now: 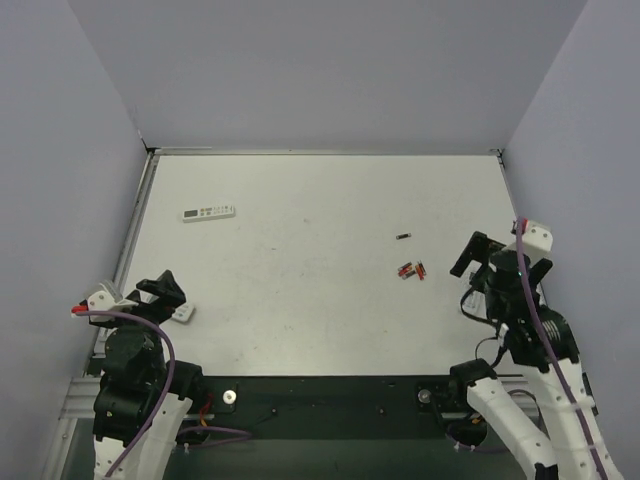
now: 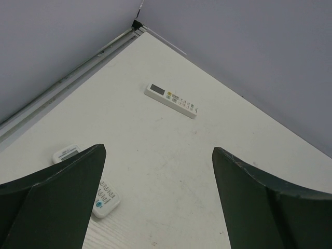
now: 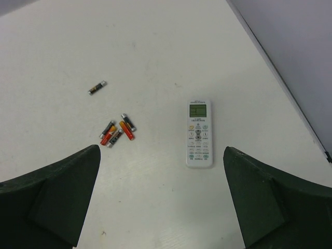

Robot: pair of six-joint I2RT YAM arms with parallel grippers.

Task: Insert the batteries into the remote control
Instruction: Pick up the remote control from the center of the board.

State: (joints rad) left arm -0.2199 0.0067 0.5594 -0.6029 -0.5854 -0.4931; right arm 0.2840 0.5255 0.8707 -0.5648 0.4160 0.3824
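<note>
Top external splits your job across the tabletop: remote at one side, cells at the other. By the left edge, close to the near-left corner, your left gripper (image 2: 158,150) hangs with its jaws spread wide and nothing between them. Partly hidden behind one dark finger (image 2: 57,197) in the left wrist view lies the small white rectangular remote control (image 2: 107,197) with dark markings. Past the finger, closer to the left edge, is its other end. It looks light, stiff and thin, and apt to skate on the smooth white tabletop (image 1: 300,300). Pinch the body across its long edges, not its face.

Farther along the left edge, toward the far-left corner, sits the longer white remote with a grey display (image 1: 208,212); leave it alone.

Right of centre, toward the right edge, the tiny dark cylindrical batteries with red and orange bands (image 1: 411,269) lie in a tight cluster. One stray battery (image 1: 403,237) lies apart, toward the far edge. They should be light, hard, smooth and round, so expect them to roll. Grip one across the middle of its barrel, jaws square to its length.

Just right of them the right wrist view shows a white remote with a green display (image 3: 198,133). Your right gripper (image 3: 162,150) hovers to the right of that group, equally wide and empty.
</note>
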